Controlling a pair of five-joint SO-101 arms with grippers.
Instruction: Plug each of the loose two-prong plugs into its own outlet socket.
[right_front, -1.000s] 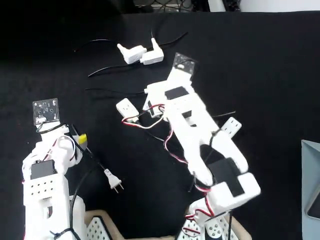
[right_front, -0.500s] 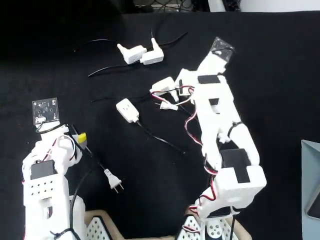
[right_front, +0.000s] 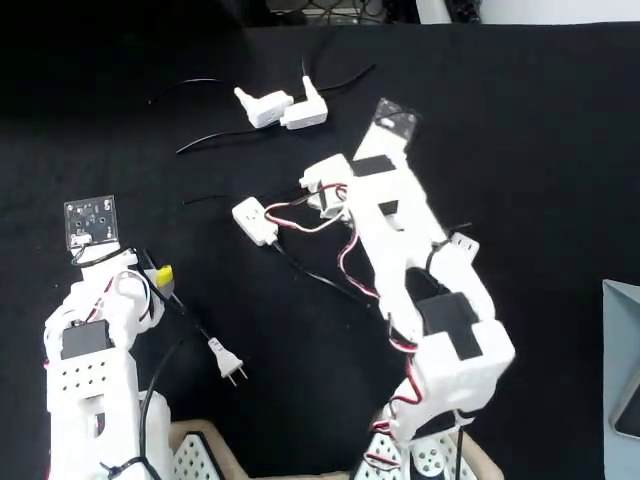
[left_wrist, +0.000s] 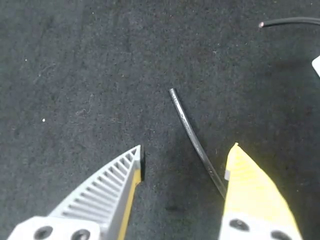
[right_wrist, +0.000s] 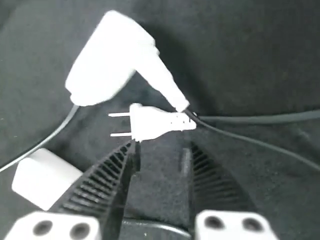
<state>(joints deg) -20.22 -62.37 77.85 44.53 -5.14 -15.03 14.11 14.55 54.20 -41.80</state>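
Having shifted slightly over the black cloth-covered table (right_front: 560, 150) within the last half-second, the right arm now has its right gripper (right_wrist: 160, 149) over the table's middle. Its jaws are partly open and empty, their tips just short of a small white two-prong plug (right_wrist: 150, 122). That plug lies flat, its cable end touching the tapered neck of a bulbous white plastic socket (right_wrist: 107, 55). A white rectangular outlet block (right_front: 255, 220) sits just beside it, toward the left edge.

The left arm has not stirred. Near the left edge, the left gripper (left_wrist: 187, 147) (one finger yellow-tipped) stands wide open and grips nothing, straddling the cut end of a thin black cable (left_wrist: 192, 135). A white two-prong plug (right_front: 230, 368) lies toward the near edge. Two white angled connectors (right_front: 280, 108) near the far edge look already mated.

The likely risks: the jaws could close on the prongs rather than the body, twisting the plug or shoving it against the socket's neck. The arm's dangling red-and-white wires (right_front: 300, 222), looping by the outlet block, could also snag it.
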